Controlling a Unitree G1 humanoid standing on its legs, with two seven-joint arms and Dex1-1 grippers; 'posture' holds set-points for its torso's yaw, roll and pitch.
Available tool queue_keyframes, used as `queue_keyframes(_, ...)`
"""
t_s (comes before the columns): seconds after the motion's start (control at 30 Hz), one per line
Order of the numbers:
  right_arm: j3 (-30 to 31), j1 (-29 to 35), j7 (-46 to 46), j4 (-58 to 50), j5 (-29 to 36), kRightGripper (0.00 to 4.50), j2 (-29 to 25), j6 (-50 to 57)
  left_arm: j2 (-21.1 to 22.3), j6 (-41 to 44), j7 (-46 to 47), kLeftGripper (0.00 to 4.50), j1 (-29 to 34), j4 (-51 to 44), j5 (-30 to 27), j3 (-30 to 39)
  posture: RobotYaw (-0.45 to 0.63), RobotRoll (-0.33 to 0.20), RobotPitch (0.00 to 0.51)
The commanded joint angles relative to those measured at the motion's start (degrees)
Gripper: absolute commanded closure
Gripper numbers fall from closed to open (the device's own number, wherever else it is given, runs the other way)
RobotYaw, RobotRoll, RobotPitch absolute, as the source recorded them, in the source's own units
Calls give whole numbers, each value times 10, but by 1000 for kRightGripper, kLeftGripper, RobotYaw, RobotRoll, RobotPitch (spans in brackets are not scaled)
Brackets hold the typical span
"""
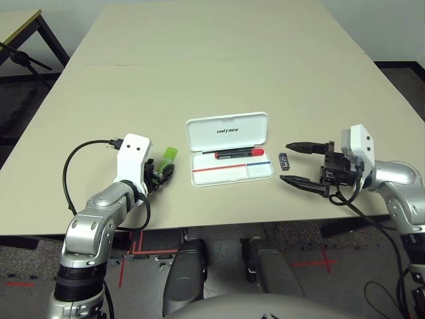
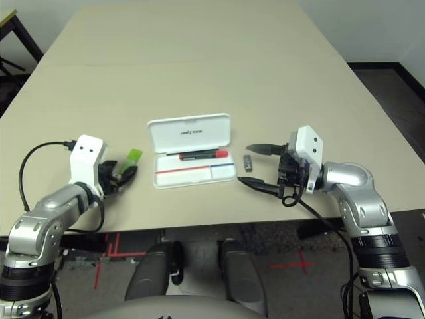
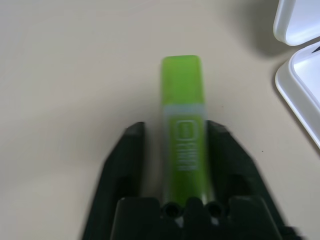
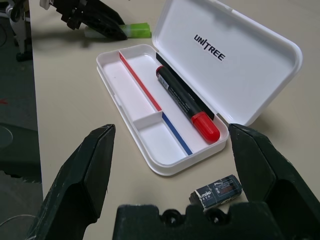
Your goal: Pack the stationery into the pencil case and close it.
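Observation:
The white pencil case (image 1: 228, 129) lies open mid-table, lid tipped back, with the red marker (image 4: 187, 100) in its tray's far compartment. On the table to its left lies the lime-green highlighter (image 3: 182, 100). My left gripper (image 1: 163, 174) is closing on the pen's near end, a finger to each side. A tiny dark grey block (image 4: 218, 190) lies on the table just right of the case. My right gripper (image 2: 244, 163) stands open there, its fingertips either side of the block and apart from it.
The beige table (image 1: 219, 60) stretches far behind the case. A black cable (image 1: 73, 166) loops from my left wrist near the front edge. Another table's corner (image 1: 20, 23) shows at the far left.

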Motion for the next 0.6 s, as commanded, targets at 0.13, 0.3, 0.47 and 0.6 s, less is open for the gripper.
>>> queue_keyframes(0.13,11,-2,-2,10,-7,0,6,-9,38,21,-60,3376,-15,7,-37,12,25,0,149)
queue_keyframes(0.3,12,-5,-2,13,-9,0,8,-12,124,9,-156,3376,-39,32,-72,28,27,0,146)
queue_keyframes(0.47,13,-8,-1,19,-10,0,8,-17,222,-20,-274,3376,-36,57,-98,24,22,0,140)
queue_keyframes(0.6,13,-9,-1,22,-11,0,8,-19,262,-40,-338,3376,-32,59,-113,11,17,0,139)
